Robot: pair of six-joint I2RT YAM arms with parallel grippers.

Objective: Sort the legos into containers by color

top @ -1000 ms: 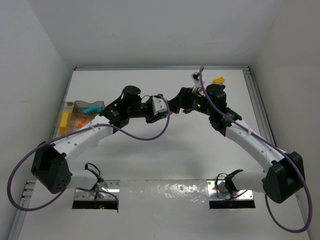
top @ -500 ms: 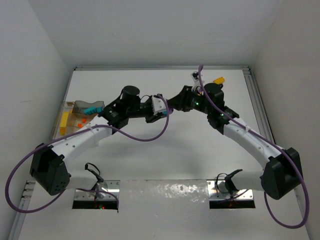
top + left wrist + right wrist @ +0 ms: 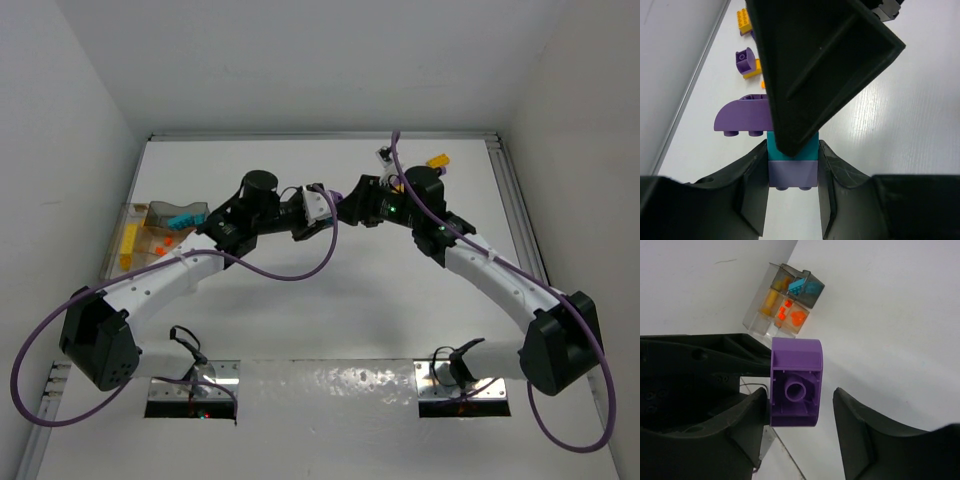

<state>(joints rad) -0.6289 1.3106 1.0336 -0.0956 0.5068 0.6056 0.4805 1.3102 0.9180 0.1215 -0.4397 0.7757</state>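
**Left wrist view:** A black wedge-shaped part [image 3: 815, 65] covers most of the teal brick [image 3: 809, 151] joined to the lilac brick [image 3: 792, 173]. It also covers the right end of the curved purple brick [image 3: 740, 116] and all but a sliver of an orange piece [image 3: 763, 85].

**Right wrist view:** Contact between the right end effector [image 3: 800, 390] and the purple brick [image 3: 796, 370] cannot be determined. Contents of the container [image 3: 756, 320] are indistinct through its walls.

**Top view:** The left arm [image 3: 190, 265] hides part of the container. Bricks where the end effectors meet are too small to resolve.

Right end effector [image 3: 348, 205] slightly farther left.
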